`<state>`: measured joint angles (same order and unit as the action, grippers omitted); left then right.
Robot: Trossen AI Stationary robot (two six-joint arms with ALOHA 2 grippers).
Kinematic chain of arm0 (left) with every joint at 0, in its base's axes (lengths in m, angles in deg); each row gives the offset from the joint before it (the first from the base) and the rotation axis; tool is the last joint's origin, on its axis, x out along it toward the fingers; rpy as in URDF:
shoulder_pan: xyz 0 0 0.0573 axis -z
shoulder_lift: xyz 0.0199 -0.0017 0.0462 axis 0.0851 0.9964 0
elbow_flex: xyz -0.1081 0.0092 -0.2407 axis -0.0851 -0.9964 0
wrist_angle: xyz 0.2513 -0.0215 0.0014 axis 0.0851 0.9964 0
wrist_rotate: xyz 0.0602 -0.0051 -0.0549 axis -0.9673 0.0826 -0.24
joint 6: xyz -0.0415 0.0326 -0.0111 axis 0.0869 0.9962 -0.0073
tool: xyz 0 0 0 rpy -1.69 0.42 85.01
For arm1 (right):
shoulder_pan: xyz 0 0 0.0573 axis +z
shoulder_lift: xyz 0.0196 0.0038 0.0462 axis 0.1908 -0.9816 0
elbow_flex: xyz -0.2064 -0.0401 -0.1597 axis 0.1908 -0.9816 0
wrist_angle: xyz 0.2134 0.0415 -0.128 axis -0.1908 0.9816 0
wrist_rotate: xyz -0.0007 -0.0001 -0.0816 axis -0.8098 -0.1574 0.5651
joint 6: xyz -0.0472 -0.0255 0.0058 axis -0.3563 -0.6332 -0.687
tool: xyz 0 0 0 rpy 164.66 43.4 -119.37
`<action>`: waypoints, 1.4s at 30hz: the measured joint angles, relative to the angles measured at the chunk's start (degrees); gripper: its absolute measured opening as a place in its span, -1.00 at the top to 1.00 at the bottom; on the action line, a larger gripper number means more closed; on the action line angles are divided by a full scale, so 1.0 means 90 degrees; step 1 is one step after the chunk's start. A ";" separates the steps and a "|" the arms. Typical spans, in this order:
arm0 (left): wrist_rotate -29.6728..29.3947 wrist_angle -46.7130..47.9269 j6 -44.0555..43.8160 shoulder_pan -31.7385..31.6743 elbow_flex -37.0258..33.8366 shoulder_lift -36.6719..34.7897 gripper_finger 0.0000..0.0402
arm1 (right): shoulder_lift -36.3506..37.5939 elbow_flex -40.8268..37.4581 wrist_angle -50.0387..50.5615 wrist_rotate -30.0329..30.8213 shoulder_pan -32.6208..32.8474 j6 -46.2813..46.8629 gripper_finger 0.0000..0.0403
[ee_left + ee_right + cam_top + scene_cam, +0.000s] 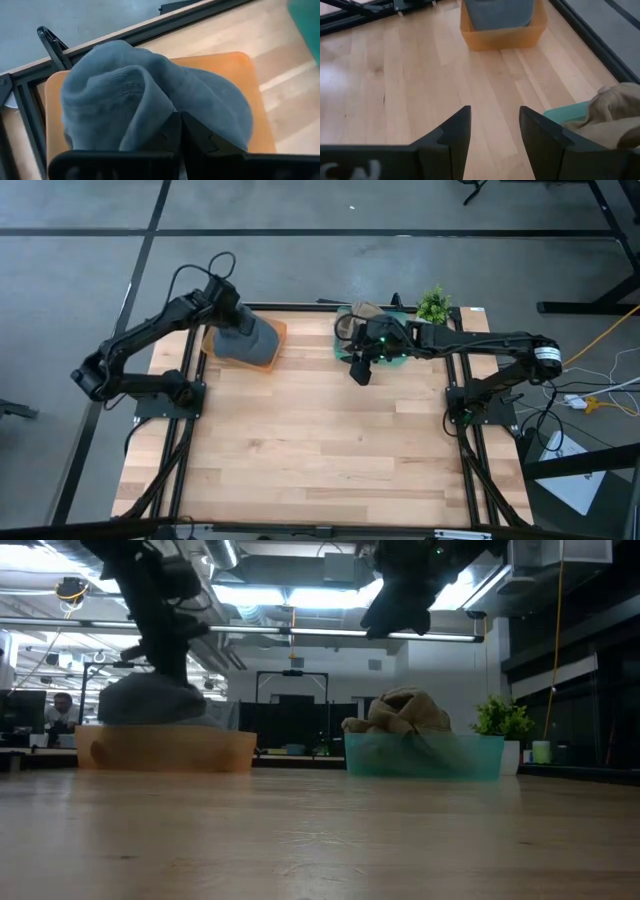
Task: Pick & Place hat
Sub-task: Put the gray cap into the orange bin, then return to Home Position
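A grey knit hat (125, 85) lies bunched in an orange bin (250, 90) at the table's far left, rising above the bin's rim (165, 750). My left gripper (181, 120) is shut and slants down onto the hat's top (250, 340). Farther right, a tan hat (400, 710) is heaped in a teal bin (425, 755). My right gripper (495, 125) hangs open above the bare wood just in front of that bin, holding nothing. My left gripper's shut fingertips stand at the top of the grey hat, beside a raised fold (150, 100), slanting down from the table's left. No cloth shows between the fingers. Whether the tips press on the cloth, I cannot tell. The hat rests in the orange bin.
A small potted plant (433, 305) stands at the far right corner behind the teal bin. Bare wooden tabletop (320, 440) stretches across the middle and the near side. Black frame rails (185, 430) run along the table's edges.
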<state>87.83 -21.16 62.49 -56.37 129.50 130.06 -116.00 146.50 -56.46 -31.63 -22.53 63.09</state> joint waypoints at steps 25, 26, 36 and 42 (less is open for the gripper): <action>0.1662 -0.1324 -0.0616 -0.0911 -0.0385 -0.0965 0.92 | -0.0319 0.0000 -0.0221 -0.0055 0.0002 0.0118 0.18; 0.1662 -0.1329 -0.0605 -0.0911 -0.0307 -0.1104 0.92 | -0.0319 0.0000 -0.0229 -0.0062 0.0000 0.0238 0.18; 0.1664 -0.2415 -0.1239 -0.0890 -0.0003 -0.2400 0.94 | -0.0313 0.0000 -0.0524 -0.0249 0.0000 0.0858 0.18; 0.1664 -0.2694 -0.1235 -0.0279 0.0000 -0.2917 0.92 | -0.0015 0.0000 -0.0340 -0.2451 0.0006 0.0378 0.18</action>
<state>102.80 -45.41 51.37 -58.88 129.50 103.80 -116.13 146.50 -59.51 -53.69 -22.47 66.49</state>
